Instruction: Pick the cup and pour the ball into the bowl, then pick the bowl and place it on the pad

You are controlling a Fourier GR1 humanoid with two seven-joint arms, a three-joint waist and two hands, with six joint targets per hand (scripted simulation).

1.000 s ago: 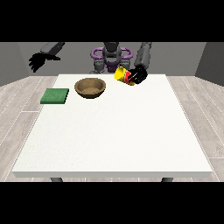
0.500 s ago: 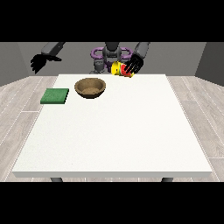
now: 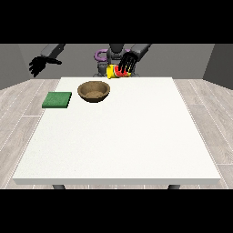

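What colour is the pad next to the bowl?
Green. The pad lies flat on the table, left of the brown bowl, in the front view.

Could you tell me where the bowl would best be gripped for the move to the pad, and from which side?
Probably at the rim of the bowl, from above: it stands upright and open, its thin edge exposed all round. The side facing the green pad looks clear.

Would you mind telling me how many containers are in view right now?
2. The wooden bowl sits on the table left of centre near the far edge, and the yellow-and-red cup is held tipped behind and to the right of the bowl by the robot hand at the view's right.
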